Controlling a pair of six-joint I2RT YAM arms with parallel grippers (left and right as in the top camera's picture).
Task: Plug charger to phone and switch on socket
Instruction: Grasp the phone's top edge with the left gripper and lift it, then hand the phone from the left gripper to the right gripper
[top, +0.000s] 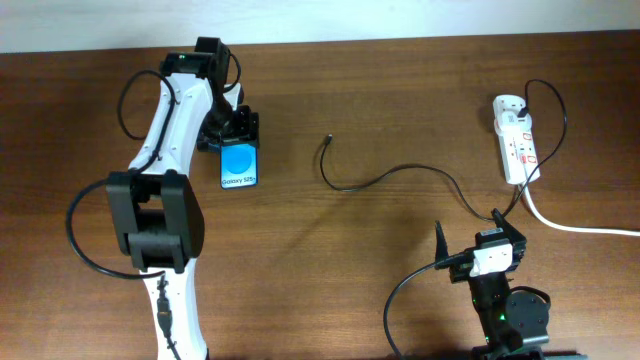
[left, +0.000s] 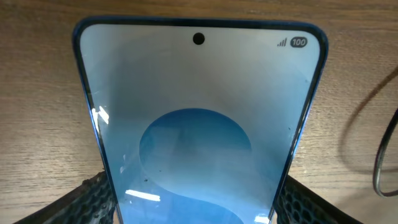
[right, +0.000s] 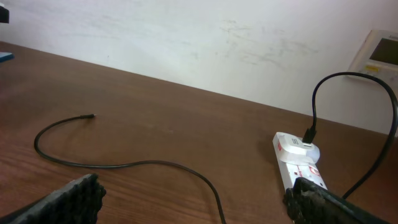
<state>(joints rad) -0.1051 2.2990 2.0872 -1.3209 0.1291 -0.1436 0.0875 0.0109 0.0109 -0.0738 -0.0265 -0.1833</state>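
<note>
The phone (top: 240, 166), blue screen lit, is held just above the table at the left. My left gripper (top: 234, 130) is closed on its far end, and in the left wrist view (left: 193, 202) both pads press the edges of the phone (left: 199, 112). The charger, a thin black cable (top: 400, 170), lies across the middle with its small plug end (top: 327, 140) free. Its other end runs to an adapter in the socket (top: 517, 140), a white power strip at the right. My right gripper (top: 470, 232) is open and empty at the front right, above the cable (right: 124, 165), with the socket (right: 298, 163) by its right finger.
A thick white cord (top: 580, 226) runs from the socket to the right edge. A pale wall borders the table's far edge (right: 186, 37). A loop of black arm cabling (left: 382, 155) lies left of the phone.
</note>
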